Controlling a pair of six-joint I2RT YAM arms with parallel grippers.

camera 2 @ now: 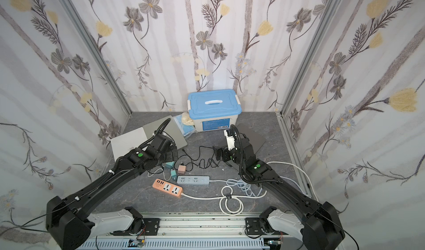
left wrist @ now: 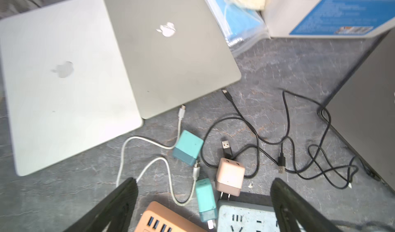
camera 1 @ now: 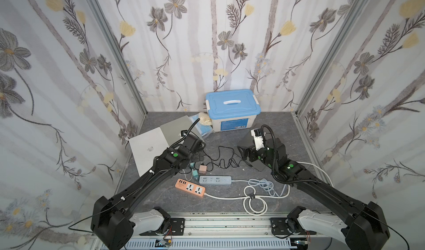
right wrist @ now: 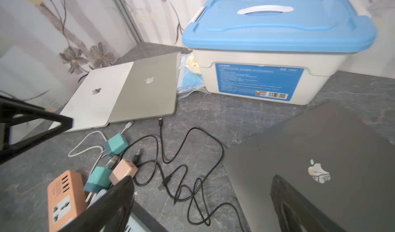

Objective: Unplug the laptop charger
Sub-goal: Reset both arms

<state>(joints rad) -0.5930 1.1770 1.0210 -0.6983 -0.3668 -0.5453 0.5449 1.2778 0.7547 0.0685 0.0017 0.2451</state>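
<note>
Three chargers lie loose on the grey tabletop. The pink charger (left wrist: 229, 177) rests with its bare prongs against the end of the blue-grey power strip (left wrist: 245, 218). One teal charger (left wrist: 206, 199) lies between that strip and the orange power strip (left wrist: 162, 220). A second teal charger (left wrist: 188, 147) sits nearer the silver laptop (left wrist: 171, 55). A white cable end (left wrist: 182, 110) and a black cable end (left wrist: 225, 92) lie free beside that laptop's edge. My left gripper (left wrist: 204, 180) hangs open above the chargers. Over black cables, my right gripper (right wrist: 201, 184) stands open beside the dark laptop (right wrist: 320, 156).
A white laptop (camera 1: 149, 150) lies at the left wall beside the silver one. A blue-lidded storage box (camera 1: 232, 109) and a plastic bag (camera 1: 202, 124) stand at the back. Coiled white and grey strip cords (camera 1: 255, 196) lie at the front right. Tangled black cables (camera 1: 225, 159) cross the middle.
</note>
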